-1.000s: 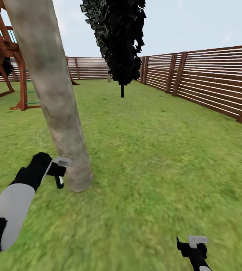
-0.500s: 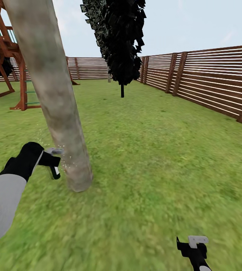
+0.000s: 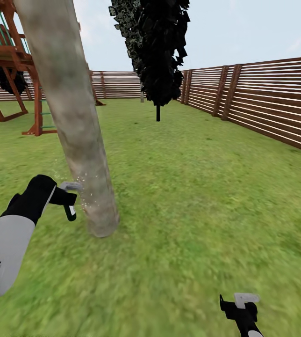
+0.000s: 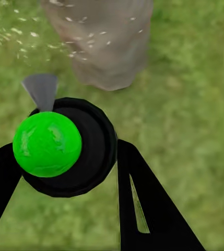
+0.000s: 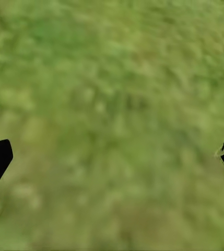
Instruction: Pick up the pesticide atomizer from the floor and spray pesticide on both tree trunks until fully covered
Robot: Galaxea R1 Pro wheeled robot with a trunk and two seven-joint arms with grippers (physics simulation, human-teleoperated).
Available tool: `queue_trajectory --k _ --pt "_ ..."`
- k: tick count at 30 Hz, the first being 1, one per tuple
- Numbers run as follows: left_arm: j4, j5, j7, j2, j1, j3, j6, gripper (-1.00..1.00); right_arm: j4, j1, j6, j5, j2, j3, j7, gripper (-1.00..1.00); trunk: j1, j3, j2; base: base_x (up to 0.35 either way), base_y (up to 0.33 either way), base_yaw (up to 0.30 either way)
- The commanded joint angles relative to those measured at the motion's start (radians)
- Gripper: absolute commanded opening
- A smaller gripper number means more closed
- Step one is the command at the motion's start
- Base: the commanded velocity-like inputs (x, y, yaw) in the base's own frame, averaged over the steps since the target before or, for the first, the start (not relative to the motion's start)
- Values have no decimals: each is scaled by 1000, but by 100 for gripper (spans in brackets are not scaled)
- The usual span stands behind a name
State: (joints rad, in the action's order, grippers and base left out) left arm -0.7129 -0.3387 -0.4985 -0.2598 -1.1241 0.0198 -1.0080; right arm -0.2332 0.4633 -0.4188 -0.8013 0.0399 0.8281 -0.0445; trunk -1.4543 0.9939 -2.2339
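A thick mottled beige-grey tree trunk (image 3: 75, 121) leans up out of the grass floor (image 3: 192, 196) at the left of the head view. Its base (image 4: 104, 47) lies just beyond my left gripper in the left wrist view. My left gripper (image 3: 69, 201) is shut on the pesticide atomizer (image 3: 71, 186), close to the trunk's lower left side. Between the black fingers (image 4: 148, 209), the atomizer (image 4: 65, 151) is a round black body with a green cap and a grey nozzle toward the trunk. Pale droplets speckle the bark. My right gripper (image 3: 244, 304) hangs open and empty over grass (image 5: 112, 104).
A narrow black-foliaged tree (image 3: 157, 47) stands farther back at centre. A red-brown wooden play structure (image 3: 10, 51) is at the far left. A brown slat fence (image 3: 262, 103) runs along the right and back. Open lawn stretches to the right of the trunk.
My left gripper with the atomizer rose a little along the trunk's left side, then held. The head view then shifted slightly. The right gripper stayed put.
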Motion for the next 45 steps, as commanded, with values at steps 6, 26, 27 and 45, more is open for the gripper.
queue_trajectory --k 6,26,27,45 --pt "0 0 0 3 2 -1 -1 -100 0 0 0 -1 0 0 0 100 0 0 0 8 -271 2" --pt "1 1 0 3 -5 -3 -1 -100 0 0 0 -1 0 -1 0 100 0 0 0 57 -274 137" --pt "1 1 0 2 -5 -3 -2 -100 0 0 0 -1 0 -1 0 100 0 0 0 79 -274 277" --pt "13 -29 4 -4 12 0 -5 -100 -1 0 0 -1 0 0 0 100 0 0 0 115 -245 153"
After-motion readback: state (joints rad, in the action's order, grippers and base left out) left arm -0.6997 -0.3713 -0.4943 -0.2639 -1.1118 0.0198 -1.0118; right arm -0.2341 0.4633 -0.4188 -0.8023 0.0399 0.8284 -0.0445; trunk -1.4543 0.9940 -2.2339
